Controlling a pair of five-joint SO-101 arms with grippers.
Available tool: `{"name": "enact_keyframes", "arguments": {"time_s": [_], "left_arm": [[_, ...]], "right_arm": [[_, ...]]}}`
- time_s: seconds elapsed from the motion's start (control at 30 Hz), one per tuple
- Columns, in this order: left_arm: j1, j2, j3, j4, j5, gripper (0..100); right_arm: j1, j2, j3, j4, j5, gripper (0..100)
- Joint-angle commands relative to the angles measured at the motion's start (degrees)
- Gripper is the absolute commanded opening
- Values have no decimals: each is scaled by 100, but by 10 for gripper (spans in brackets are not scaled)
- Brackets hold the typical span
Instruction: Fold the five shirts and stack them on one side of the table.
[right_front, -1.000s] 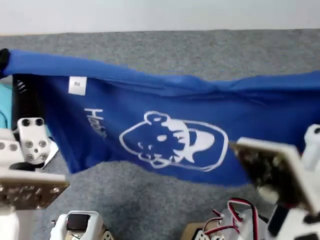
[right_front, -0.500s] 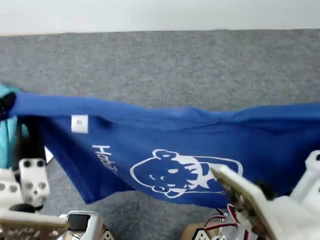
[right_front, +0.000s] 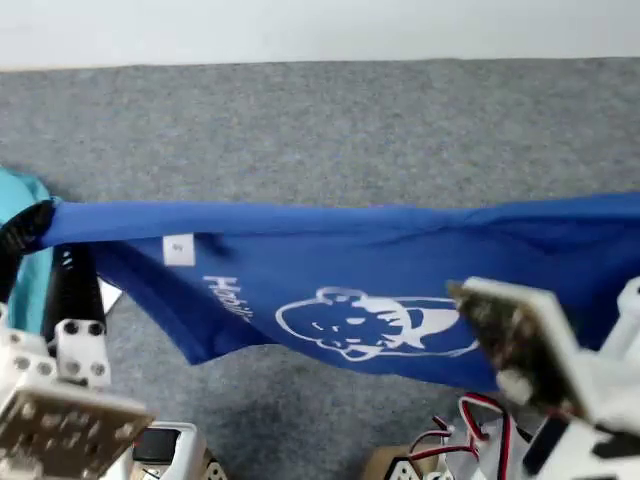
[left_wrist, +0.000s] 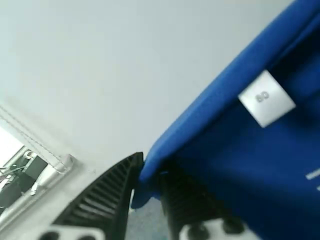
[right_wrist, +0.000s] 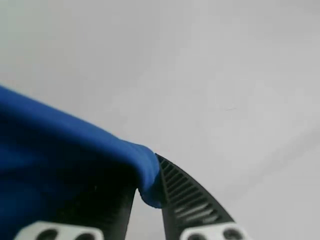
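High view: a royal-blue cotton shirt (right_front: 330, 260) with a white cartoon print (right_front: 375, 325) hangs stretched like a banner from 9 o'clock to 3 o'clock, lifted off the grey felt-like tabletop (right_front: 330, 130). Its small white neck tag (right_front: 178, 250) sits toward 9 o'clock. The lower hem droops toward 6 o'clock, and I cannot tell whether it touches the surface.

Left wrist view: left jaws clenched on the shirt's upper edge, with a fold of blue cloth pinched between them and the tag just beside the grip. That tag marks the arm at 8 o'clock in the high view as the left arm (right_front: 70, 290).

Right wrist view: right jaws likewise clamped on a bunched blue corner. I take the right arm (right_front: 520, 340) to be the one at 4 o'clock.

Progress, my reading:
- Blue shirt: picked up and spread, not yet folded or laid down. I judge this the start of its fold.
- A crumpled teal cloth (right_front: 20, 260) shows at the 9 o'clock edge, partly behind the left arm. It may be another of the five shirts; whether it is folded I cannot tell.
- I can make out no finished pile from here.

Left to do, as I judge it: lay the blue shirt flat, fold it, place it at one side, then repeat for the others.
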Motion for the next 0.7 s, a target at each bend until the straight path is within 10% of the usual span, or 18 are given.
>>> {"name": "enact_keyframes", "arguments": {"time_s": [0.0,0.67], "left_arm": [[-53,18,57,26,-53,3],[-53,-589,804,9,-53,3]], "right_arm": [[48,40,237,224,53,12],[-382,-549,1204,233,26,12]]}}
